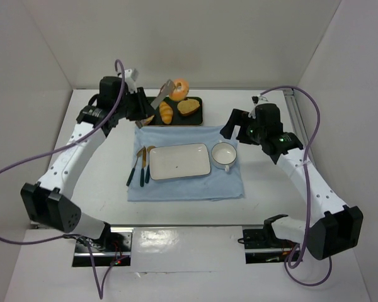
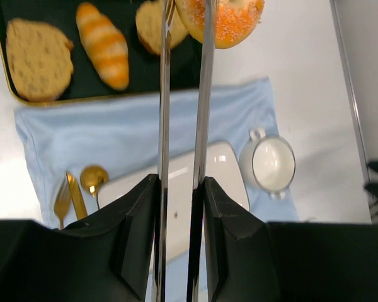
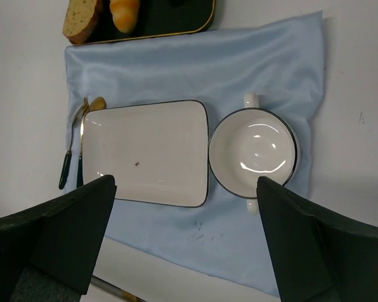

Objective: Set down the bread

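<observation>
The left tool (image 2: 179, 189) is clamped on long silver metal tongs (image 2: 205, 94), which pinch the round orange-glazed bread ring (image 2: 230, 22) over the far black tray (image 2: 75, 85). The right tool (image 3: 189, 239) gapes empty. The bread is gripped but not yet set down, probably on the white rectangular plate (image 3: 145, 151).

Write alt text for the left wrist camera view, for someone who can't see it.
The left claw squeezes metal tongs whose tips pinch an orange-sprinkled bagel at the top of frame, by a black tray holding bread slices and a striped roll. Below lies a blue cloth with a white plate, cup and gold cutlery.
</observation>
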{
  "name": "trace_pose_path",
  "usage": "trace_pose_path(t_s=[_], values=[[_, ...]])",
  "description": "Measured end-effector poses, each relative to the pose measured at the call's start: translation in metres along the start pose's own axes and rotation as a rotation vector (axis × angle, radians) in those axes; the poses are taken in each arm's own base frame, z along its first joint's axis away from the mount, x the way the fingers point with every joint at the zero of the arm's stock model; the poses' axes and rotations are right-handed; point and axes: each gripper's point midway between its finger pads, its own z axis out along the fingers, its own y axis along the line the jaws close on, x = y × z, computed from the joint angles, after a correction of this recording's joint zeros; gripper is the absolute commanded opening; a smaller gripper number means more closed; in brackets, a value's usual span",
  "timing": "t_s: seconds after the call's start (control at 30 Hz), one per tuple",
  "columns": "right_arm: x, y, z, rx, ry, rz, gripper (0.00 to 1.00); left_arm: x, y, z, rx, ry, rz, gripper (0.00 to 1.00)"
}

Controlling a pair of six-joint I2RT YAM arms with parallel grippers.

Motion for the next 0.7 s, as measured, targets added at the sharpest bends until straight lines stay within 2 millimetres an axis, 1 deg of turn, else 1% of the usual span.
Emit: trace_pose_path(t_s=[0.03, 0.23, 0.3, 0.37, 0.5, 0.7], values=[[0.0, 0.001, 0.002, -0.005, 0.001, 0.002, 1.0, 0.01, -0.001, -0.008, 0.005, 0.009, 0.002, 0.27], [0.002, 0.001, 0.022, -0.019, 0.025, 0.012, 1.0, 0.091, 0.001, -0.048, 0.009, 0.15, 0.008, 0.27], [0.002, 0.002, 0.028, -0.023, 0.029, 0.012, 1.0, 0.11, 0.002, -0.061, 0.009, 0.184, 0.012, 0.27], [0.002, 0.002, 0.033, -0.026, 0.035, 0.013, 1.0, 0.123, 0.004, -0.072, 0.007, 0.199, 0.015, 0.27], [-0.006, 0.008, 0.039, -0.044, 0.027, 0.015, 1.0, 0.14, 0.008, -0.09, 0.005, 0.215, 0.018, 0.27], [-0.012, 0.013, 0.039, -0.058, 0.012, 0.021, 1.0, 0.163, 0.01, -0.094, 0.0, 0.277, 0.027, 0.27]])
